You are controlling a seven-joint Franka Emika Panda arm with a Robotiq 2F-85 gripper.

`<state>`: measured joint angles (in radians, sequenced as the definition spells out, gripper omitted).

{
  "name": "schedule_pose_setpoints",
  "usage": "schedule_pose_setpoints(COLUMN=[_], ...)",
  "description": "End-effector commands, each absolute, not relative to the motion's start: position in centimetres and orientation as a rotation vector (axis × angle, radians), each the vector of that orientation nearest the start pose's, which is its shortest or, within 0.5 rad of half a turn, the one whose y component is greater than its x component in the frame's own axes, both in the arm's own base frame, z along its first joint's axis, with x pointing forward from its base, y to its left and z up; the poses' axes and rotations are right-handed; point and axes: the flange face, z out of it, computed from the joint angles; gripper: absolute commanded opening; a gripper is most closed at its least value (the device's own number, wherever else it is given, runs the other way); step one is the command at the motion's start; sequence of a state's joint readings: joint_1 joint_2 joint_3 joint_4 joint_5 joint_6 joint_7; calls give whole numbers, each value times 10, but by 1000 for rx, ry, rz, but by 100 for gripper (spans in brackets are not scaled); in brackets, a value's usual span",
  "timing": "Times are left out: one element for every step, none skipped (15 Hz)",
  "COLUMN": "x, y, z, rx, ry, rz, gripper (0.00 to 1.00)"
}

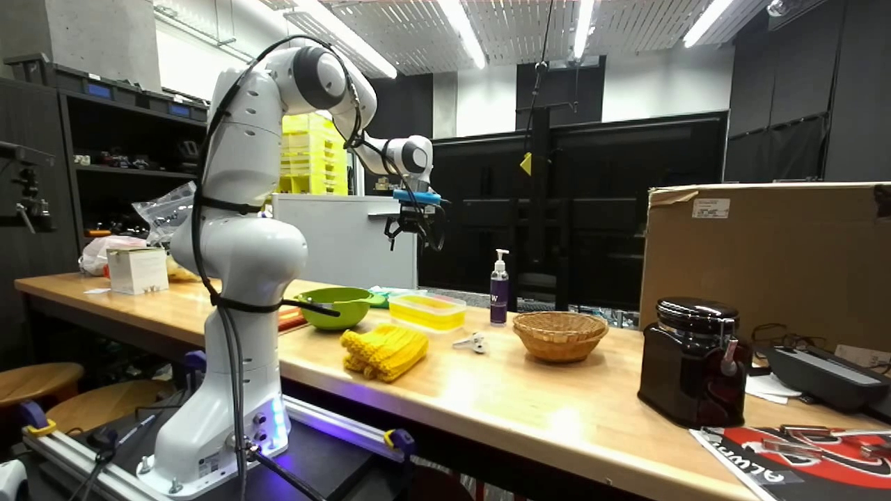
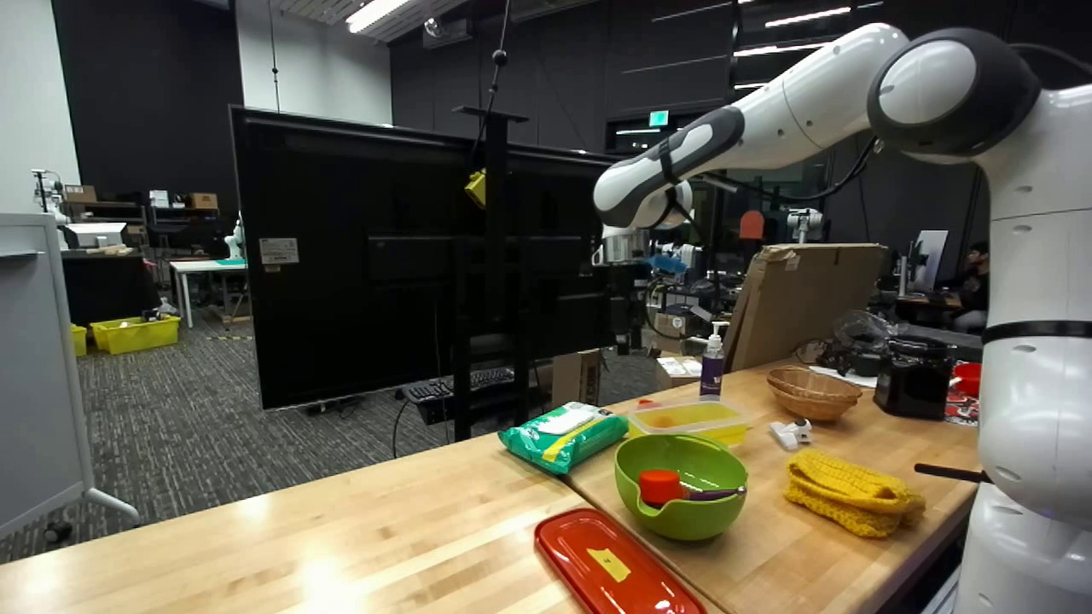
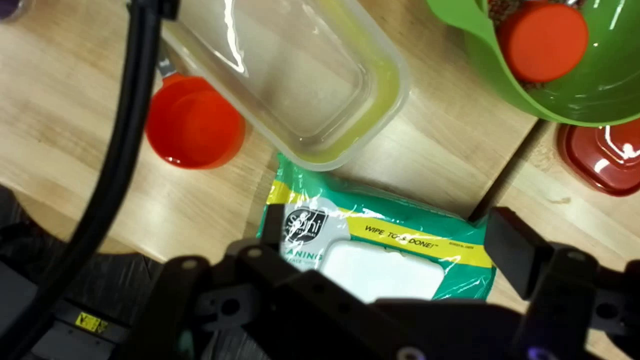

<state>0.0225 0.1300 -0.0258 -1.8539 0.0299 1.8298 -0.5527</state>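
Nearest the camera, the gripper [image 3: 393,240], fingers spread and empty, hung above the Sani wipes pack [image 3: 380,235] by the table's [image 2: 384,520] far edge; any grip seemed better across its narrower side.

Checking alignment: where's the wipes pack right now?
In the wrist view, the wipes pack lies on the table, low and just right of centre, seen between the open fingers, beside the clear tub.
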Motion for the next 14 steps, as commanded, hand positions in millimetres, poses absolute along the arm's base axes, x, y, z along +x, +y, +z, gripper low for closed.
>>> schedule_pose_setpoints(x=[589,592,595,599,600,601,602,602,601,600,597,594,591,602], y=[4,6,8,10,13,16,18,19,21,21,23,24,26,25], z=[433,432,431,429,429,428,426,423,420,416,411,404,397,402], rx=[-2908,-2888,-2864,-2841,-2813,-2786,-2764,-2739,-2718,-2696,-2673,-2646,-2617,-2661], ry=[-1099,-1170,-1237,-1304,-1370,-1431,-1471,-1506,-1532,-1555,-1574,-1586,-1571,-1546], rz=[101,60,17,-26,-75,-118,-149,-183,-214,-253,-290,-330,-361,-294], gripper=[100,100,100,100,100,100,100,100,100,100,100,100,100,100])
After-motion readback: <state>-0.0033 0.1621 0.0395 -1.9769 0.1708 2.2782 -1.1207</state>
